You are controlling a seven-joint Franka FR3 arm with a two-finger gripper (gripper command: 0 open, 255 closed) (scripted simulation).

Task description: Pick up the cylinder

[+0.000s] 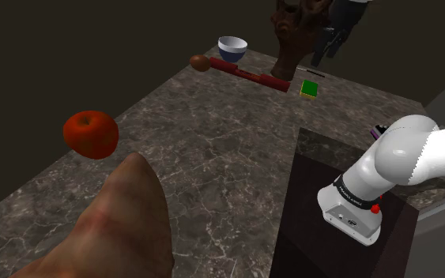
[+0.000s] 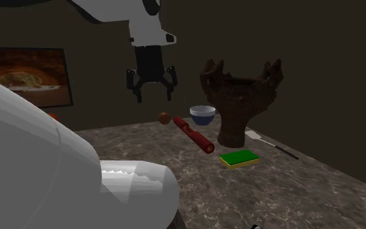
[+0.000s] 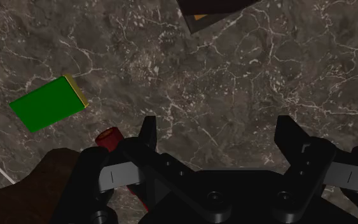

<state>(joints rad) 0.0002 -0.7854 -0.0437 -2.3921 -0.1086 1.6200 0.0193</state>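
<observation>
A green sponge (image 2: 239,158) lies beside a brown, possibly wooden stump (image 2: 240,114), near a bowl (image 2: 202,115).

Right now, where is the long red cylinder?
The red cylinder lies on the dark marble counter at the second exterior view's middle, between the small brown ball and the flat green block.

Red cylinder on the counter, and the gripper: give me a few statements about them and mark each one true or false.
1. The red cylinder lies on its side on the marble counter. True.
2. The gripper is shut on the cylinder. False: its fingers stand apart and it hangs above the counter, holding nothing.
3. The green sponge lies inside the bowl. False: it lies flat on the counter, apart from the bowl.
4. A small brown round thing sits near one end of the cylinder. True.
</observation>
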